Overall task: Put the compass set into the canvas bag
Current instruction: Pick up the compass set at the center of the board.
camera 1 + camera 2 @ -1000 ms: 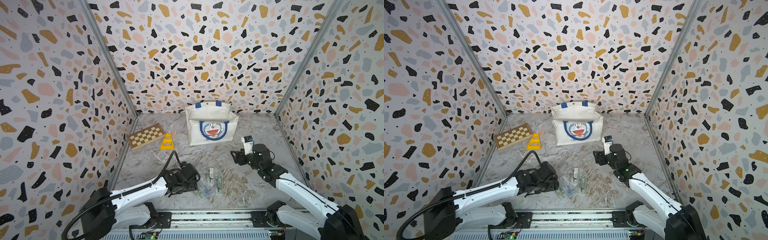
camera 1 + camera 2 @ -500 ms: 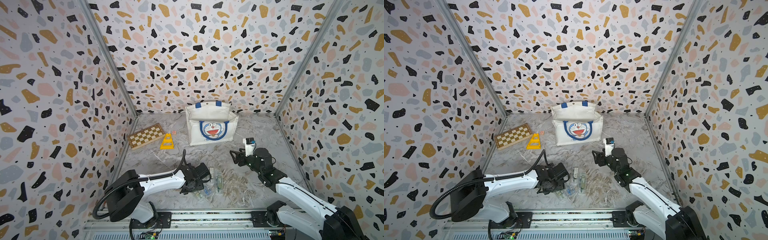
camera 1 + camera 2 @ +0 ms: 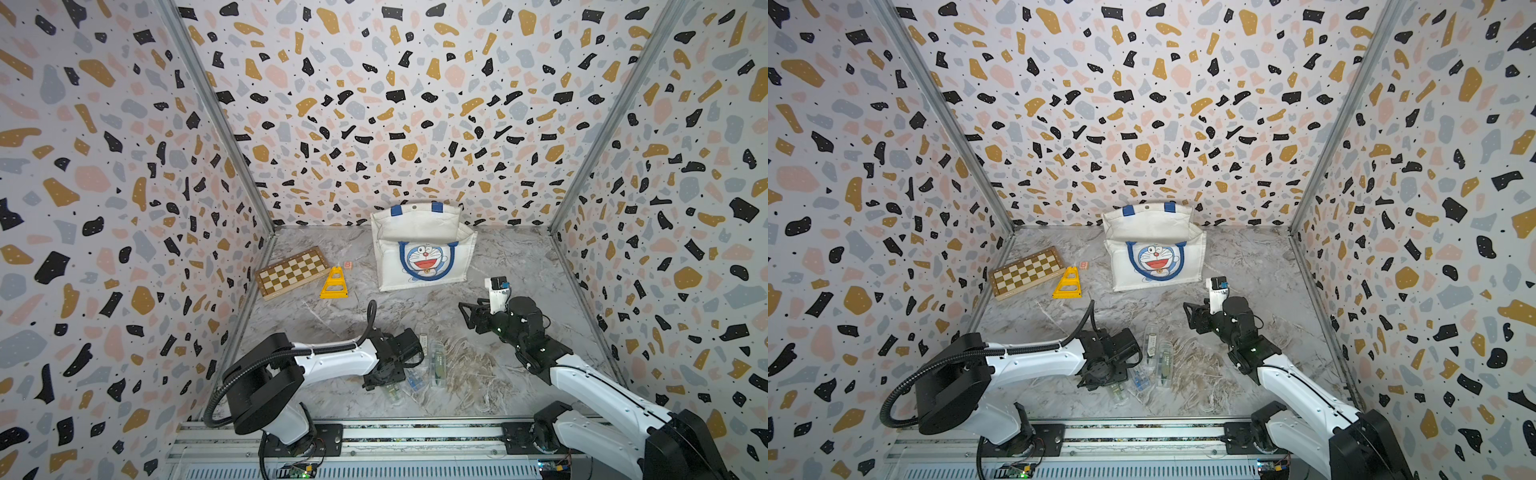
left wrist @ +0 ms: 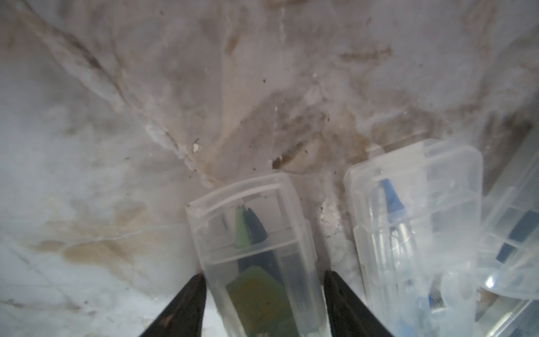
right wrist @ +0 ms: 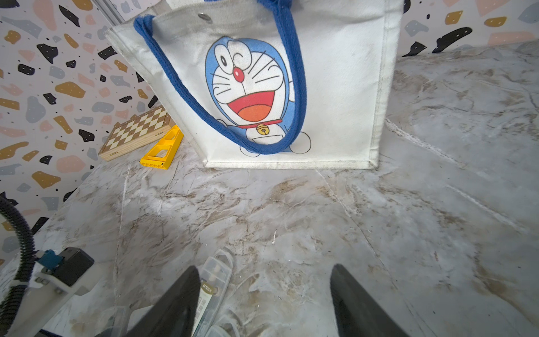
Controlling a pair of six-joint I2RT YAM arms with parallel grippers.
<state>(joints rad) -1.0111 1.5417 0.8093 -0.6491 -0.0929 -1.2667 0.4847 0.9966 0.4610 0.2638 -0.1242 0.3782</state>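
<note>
The compass set (image 4: 256,248), a clear case holding a green compass, lies on the marble surface (image 4: 145,116). The left jaws are spread astride it, with a sliver of gap on 1 side. A 2nd clear case (image 4: 408,221) lies just beside it. The right jaws stand spread, gripping nothing. The canvas bag (image 3: 424,249) stands upright at the back, well apart.
</note>
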